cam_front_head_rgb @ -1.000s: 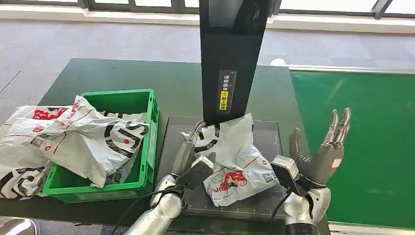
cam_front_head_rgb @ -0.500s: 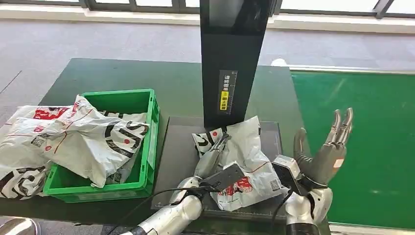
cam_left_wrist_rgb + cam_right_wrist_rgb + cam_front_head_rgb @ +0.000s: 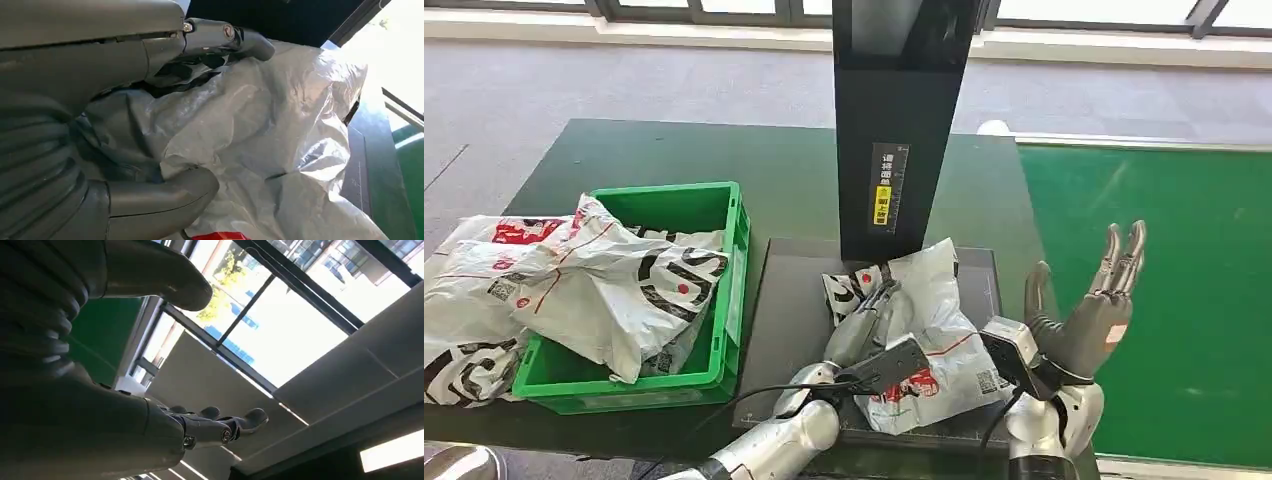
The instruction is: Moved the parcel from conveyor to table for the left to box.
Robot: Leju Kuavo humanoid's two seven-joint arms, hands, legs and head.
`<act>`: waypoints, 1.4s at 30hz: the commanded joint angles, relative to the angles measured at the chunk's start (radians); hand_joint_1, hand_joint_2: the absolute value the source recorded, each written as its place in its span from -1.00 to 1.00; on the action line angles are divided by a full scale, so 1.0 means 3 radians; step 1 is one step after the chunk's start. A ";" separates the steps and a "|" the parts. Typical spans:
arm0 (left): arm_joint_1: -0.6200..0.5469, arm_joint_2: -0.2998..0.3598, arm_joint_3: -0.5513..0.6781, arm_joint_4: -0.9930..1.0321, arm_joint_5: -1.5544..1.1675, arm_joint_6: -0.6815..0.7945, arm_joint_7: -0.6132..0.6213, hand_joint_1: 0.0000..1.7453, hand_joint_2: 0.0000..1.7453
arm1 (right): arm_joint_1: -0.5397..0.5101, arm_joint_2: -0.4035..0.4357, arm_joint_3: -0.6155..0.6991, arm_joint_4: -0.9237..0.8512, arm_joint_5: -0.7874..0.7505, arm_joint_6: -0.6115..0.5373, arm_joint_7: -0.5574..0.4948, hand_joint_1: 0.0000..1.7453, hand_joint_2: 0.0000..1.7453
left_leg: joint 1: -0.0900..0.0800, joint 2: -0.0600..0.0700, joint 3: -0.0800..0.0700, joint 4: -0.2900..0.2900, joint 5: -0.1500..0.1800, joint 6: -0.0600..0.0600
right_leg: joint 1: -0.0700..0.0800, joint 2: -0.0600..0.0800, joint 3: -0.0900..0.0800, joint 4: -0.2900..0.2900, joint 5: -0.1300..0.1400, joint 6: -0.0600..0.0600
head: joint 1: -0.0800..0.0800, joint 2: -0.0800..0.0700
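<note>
Head view shows the left hand (image 3: 871, 322) lying on the parcel (image 3: 934, 330), a crumpled white bag with black and red print that rests on the dark platform (image 3: 789, 310) in front of the black upright column (image 3: 902, 120). The fingers reach across the parcel's upper folds toward the column. In the left wrist view the left hand (image 3: 100, 115) has its thumb (image 3: 165, 197) pressed against the bag from one side and its darker fingers (image 3: 235, 42) bent over a fold of the parcel (image 3: 280, 130) on the other, so the bag's plastic lies between them, not grasped.

Well apart from that hand, past the platform's right edge, the right hand (image 3: 1089, 310) is raised off the counter (image 3: 674, 150) with its palm turned inward, fingers straight and spread, thumb apart, grasping nothing. The right wrist view has the right hand (image 3: 100, 390) released the same way, fingers (image 3: 225, 427) stretched toward a ceiling and windows. Beyond it lies the green conveyor (image 3: 1184, 280).

On the other side of the left hand, beside the platform, stands a green crate (image 3: 724, 250) heaped with more white bags (image 3: 574, 280), some spilling over its outer rim.
</note>
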 commanded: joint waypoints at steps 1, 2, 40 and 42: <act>-0.0138 0.0055 -0.0209 0.0201 0.0013 -0.0001 0.0020 -1.00 1.00 | -0.0138 0.0124 -0.0205 0.0059 -0.0014 0.0009 0.0006 -1.00 1.00 | 0.0001 0.0008 0.0008 -0.0008 0.0001 -0.0003 | 0.0002 0.0002 0.0006 -0.0008 0.0002 -0.0006 | 0.0000 0.0000; -0.0138 0.0055 -0.0209 0.0201 0.0013 -0.0001 0.0020 -1.00 1.00 | -0.0138 0.0124 -0.0205 0.0059 -0.0014 0.0009 0.0006 -1.00 1.00 | 0.0000 0.0007 0.0006 -0.0006 0.0001 -0.0002 | 0.0001 0.0002 0.0004 -0.0005 0.0001 -0.0005 | 0.0000 0.0000; -0.0257 0.0055 -0.0805 0.0596 -0.1936 0.0750 0.2011 1.00 1.00 | -0.0082 0.0117 -0.0269 -0.0035 0.0009 0.0009 0.0006 -1.00 1.00 | 0.0000 0.0007 0.0014 -0.0007 0.0001 -0.0001 | 0.0001 0.0003 0.0014 -0.0007 0.0002 -0.0003 | 0.0000 -0.0001; -0.0185 0.0139 -0.0553 0.0219 -0.2531 0.0944 0.2291 1.00 1.00 | -0.0063 0.0127 -0.0271 -0.0064 0.0013 0.0009 0.0006 -1.00 1.00 | 0.0000 0.0006 0.0014 -0.0006 0.0000 -0.0001 | 0.0001 0.0002 0.0014 -0.0006 0.0002 -0.0004 | 0.0000 0.0000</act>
